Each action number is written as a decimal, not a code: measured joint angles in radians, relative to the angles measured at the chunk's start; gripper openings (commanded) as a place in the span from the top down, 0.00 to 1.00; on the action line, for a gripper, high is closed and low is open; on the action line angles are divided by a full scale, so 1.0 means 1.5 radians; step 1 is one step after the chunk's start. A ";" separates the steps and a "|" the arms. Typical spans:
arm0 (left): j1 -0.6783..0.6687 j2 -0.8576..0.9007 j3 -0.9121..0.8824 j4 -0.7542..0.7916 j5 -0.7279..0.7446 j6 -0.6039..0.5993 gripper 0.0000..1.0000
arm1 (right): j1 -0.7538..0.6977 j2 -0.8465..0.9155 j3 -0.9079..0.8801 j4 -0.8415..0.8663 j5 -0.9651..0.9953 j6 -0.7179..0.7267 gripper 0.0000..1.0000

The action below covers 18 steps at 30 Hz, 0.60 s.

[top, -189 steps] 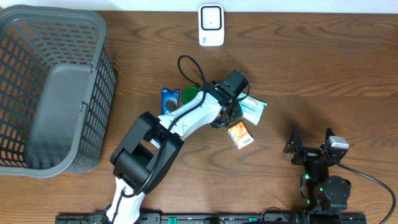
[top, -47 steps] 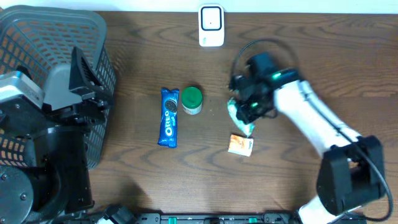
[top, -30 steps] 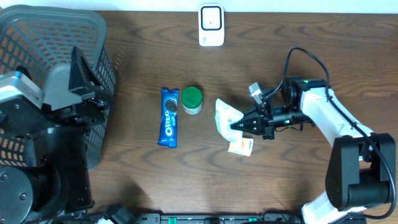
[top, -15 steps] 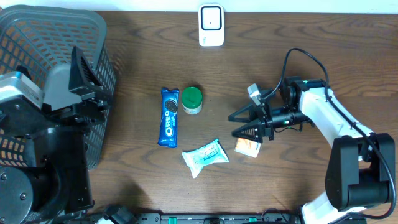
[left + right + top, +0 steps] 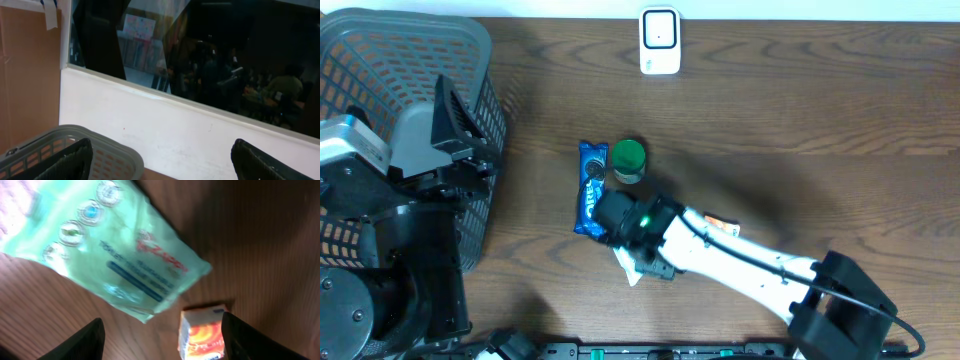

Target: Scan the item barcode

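A pale green tissue packet point(image 5: 110, 245) lies loose on the wooden table, with a small orange box point(image 5: 205, 335) just beside it. My right gripper point(image 5: 162, 345) hangs open above them and holds nothing. From overhead, the right arm reaches left across the table, its gripper point(image 5: 655, 265) covering most of the packet point(image 5: 625, 266). Only a corner of the orange box point(image 5: 722, 225) shows there. The white barcode scanner point(image 5: 660, 40) stands at the table's far edge. My left gripper point(image 5: 460, 125) is raised beside the basket, open and empty; in the left wrist view it point(image 5: 165, 165) faces the wall.
A blue Oreo pack point(image 5: 589, 188) and a green-lidded jar point(image 5: 628, 160) sit mid-table, just beyond the right arm's wrist. A large grey mesh basket point(image 5: 380, 60) fills the left side; its rim point(image 5: 105, 155) shows in the left wrist view.
My right gripper opened and the tissue packet dropped onto the table. The right arm then swung left and now reaches over the packet. The left arm has moved up and over to the basket.
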 measured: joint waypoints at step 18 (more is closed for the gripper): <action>0.000 0.000 0.000 0.002 0.000 0.000 0.11 | 0.050 -0.016 -0.192 0.250 0.087 -0.003 0.99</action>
